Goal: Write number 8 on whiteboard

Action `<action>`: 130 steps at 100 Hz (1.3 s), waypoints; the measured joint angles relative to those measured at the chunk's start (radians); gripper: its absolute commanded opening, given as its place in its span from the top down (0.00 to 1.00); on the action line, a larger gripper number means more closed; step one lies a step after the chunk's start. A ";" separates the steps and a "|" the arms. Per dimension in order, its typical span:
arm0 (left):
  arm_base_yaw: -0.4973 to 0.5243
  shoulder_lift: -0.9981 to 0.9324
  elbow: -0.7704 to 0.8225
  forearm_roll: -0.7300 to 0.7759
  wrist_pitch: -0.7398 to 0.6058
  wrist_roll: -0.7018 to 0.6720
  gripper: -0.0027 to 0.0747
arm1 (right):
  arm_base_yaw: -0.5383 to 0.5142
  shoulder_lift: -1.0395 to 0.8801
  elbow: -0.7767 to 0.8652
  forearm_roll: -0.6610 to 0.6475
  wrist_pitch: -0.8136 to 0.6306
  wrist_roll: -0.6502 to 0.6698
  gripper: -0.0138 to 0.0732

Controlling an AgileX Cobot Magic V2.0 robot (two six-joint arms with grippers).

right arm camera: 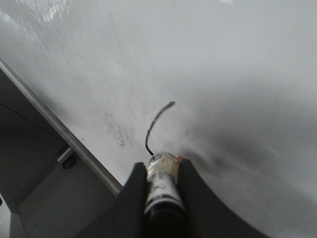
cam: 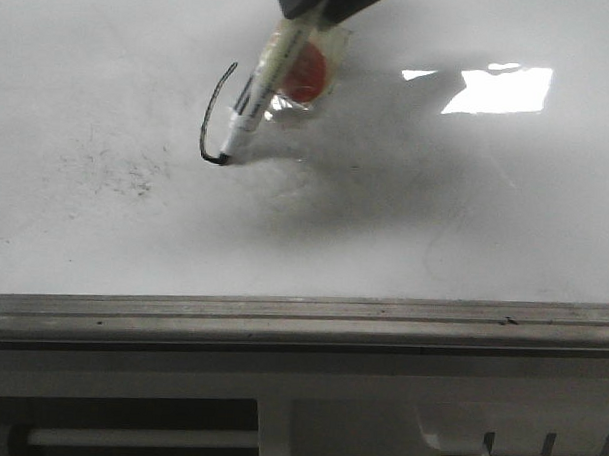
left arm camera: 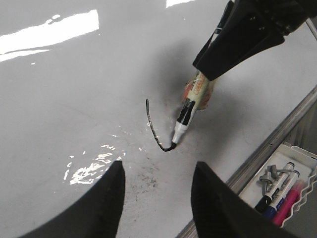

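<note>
My right gripper [right arm camera: 162,168] is shut on a white marker [cam: 257,96] wrapped in clear tape, with a red disc [cam: 306,72] taped to it. The marker is tilted and its black tip touches the whiteboard [cam: 435,213]. From the tip, one thin curved black stroke [cam: 211,110] runs away up the board, with a small hook at the tip end. The number 8 shows only as this stroke [left arm camera: 151,124], with no closed loop. My left gripper [left arm camera: 157,171] hovers open above the board, just short of the stroke, holding nothing. The right gripper [left arm camera: 205,72] reaches in from the far side.
A grey metal edge strip [cam: 302,313] bounds the board's near side. Faint grey smudges [cam: 116,171] lie left of the stroke. Beyond the edge sits a white tray [left arm camera: 297,153] with spare markers [left arm camera: 280,188]. Bright glare [cam: 494,90] marks the board's right part.
</note>
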 measured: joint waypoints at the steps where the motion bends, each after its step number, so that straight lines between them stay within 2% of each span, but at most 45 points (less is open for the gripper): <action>1: 0.000 0.000 0.000 0.000 0.000 0.000 0.58 | -0.007 -0.003 0.000 -0.002 0.010 0.000 0.91; 11: 0.000 0.000 0.000 -0.002 0.000 0.000 0.58 | -0.045 -0.024 0.000 -0.024 0.082 0.000 0.91; 20: 0.000 0.000 0.000 -0.002 0.000 0.000 0.58 | -0.036 -0.016 0.000 -0.035 0.115 0.000 0.91; 40: 0.000 0.000 0.000 -0.002 0.000 0.000 0.58 | 0.027 0.030 -0.030 -0.039 0.067 0.000 0.91; 70: 0.000 0.000 0.000 -0.002 0.000 0.000 0.58 | -0.020 0.014 -0.119 -0.074 0.033 0.002 0.91; 99: 0.000 0.000 0.000 -0.002 -0.002 0.000 0.58 | 0.085 0.033 -0.137 -0.119 -0.030 -0.012 0.91; 114: -0.002 0.016 0.000 -0.002 -0.002 0.000 0.58 | 0.119 -0.021 -0.137 -0.125 0.017 -0.015 0.91; 130: -0.062 0.107 0.000 -0.002 -0.045 0.000 0.58 | 0.165 -0.036 -0.129 -0.125 0.078 -0.016 0.91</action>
